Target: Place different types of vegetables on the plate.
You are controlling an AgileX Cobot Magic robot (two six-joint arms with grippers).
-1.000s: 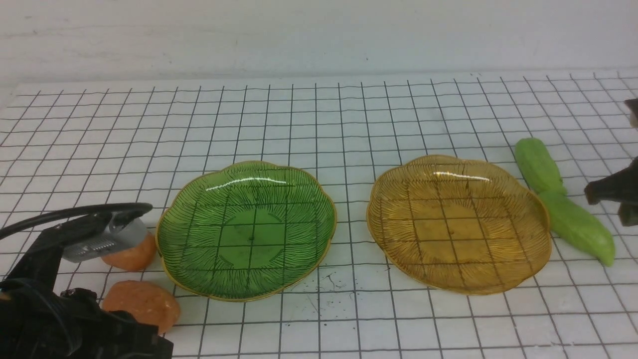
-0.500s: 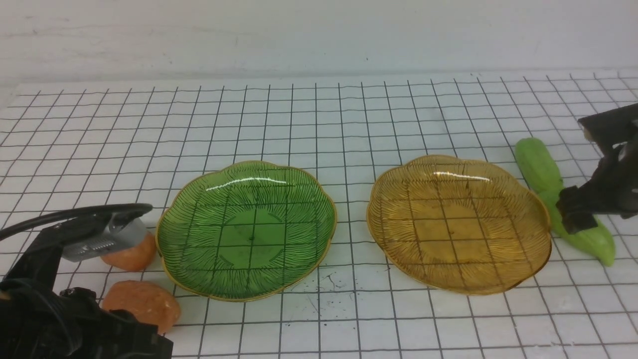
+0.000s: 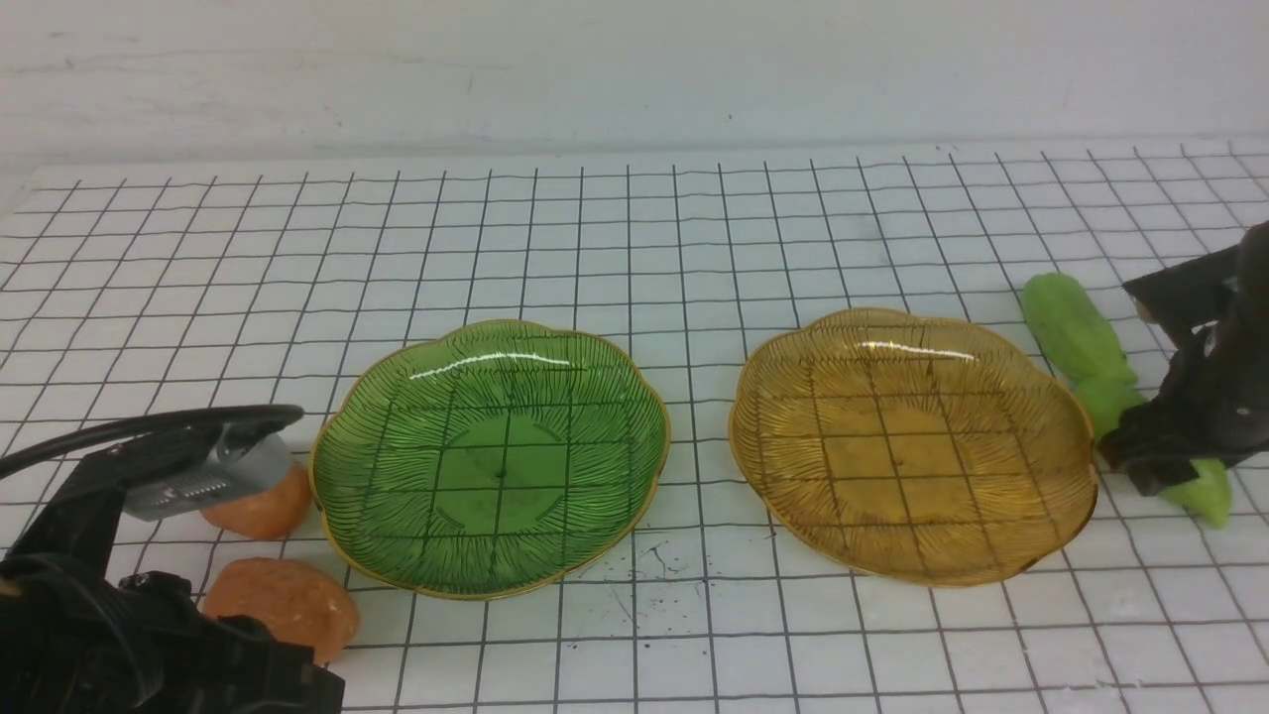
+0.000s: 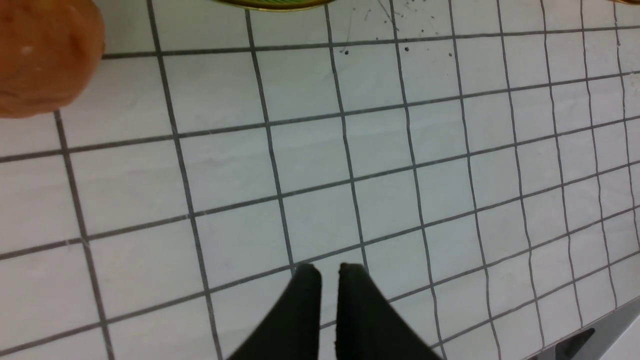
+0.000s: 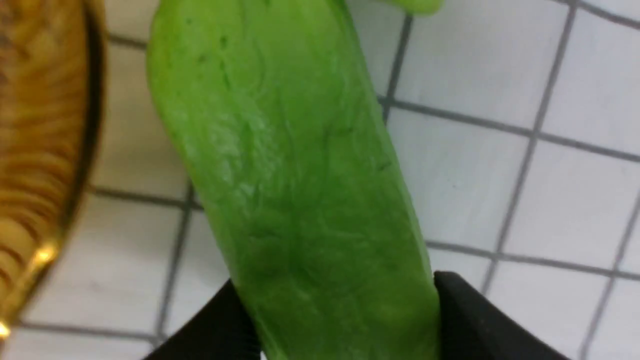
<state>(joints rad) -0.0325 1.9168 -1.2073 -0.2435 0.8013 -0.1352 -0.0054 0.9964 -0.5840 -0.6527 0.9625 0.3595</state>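
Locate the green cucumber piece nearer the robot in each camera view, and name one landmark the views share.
Front view: the nearer cucumber piece sits at far right, largely hidden by the right arm's fingers.
Left wrist view: not in it.
Right wrist view: it fills the centre, between the fingers.
Shared landmark: the amber plate, beside it in front and right wrist views.

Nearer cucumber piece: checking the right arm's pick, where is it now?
Front view, right side of the table: the nearer cucumber piece lies just right of the amber plate, clasped by the right gripper.
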